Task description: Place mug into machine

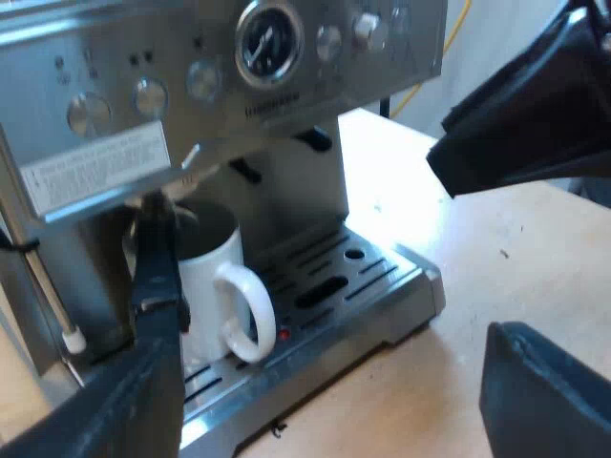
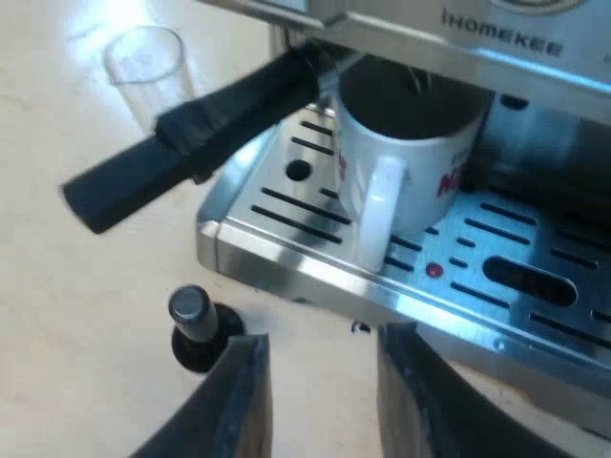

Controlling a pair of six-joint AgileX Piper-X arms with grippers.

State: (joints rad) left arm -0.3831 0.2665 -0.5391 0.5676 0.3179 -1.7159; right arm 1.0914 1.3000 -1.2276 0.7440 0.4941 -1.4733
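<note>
White ceramic mug [image 1: 215, 277], in the left wrist view, stands upright on the slotted steel drip tray [image 1: 401, 286] of the stainless espresso machine [image 1: 286, 105], partly behind the locked holder's dark handle [image 1: 158, 258] and ahead of the left gripper [image 1: 325, 401], which is spread wide and empty. In the right wrist view its loop handle [image 2: 382, 210] points straight at the right gripper [image 2: 320, 382], narrowly parted, empty and, I judge, the nearer; placement appears done, so any withdrawal should run straight away from that loop. The left wrist view adds the round pressure gauge [image 1: 269, 40]; the right wrist view adds the clear measuring glass [image 2: 143, 62] and the black-knobbed tamper [image 2: 196, 329] just beside the gripper on the pale worktop [image 2: 76, 315].
</note>
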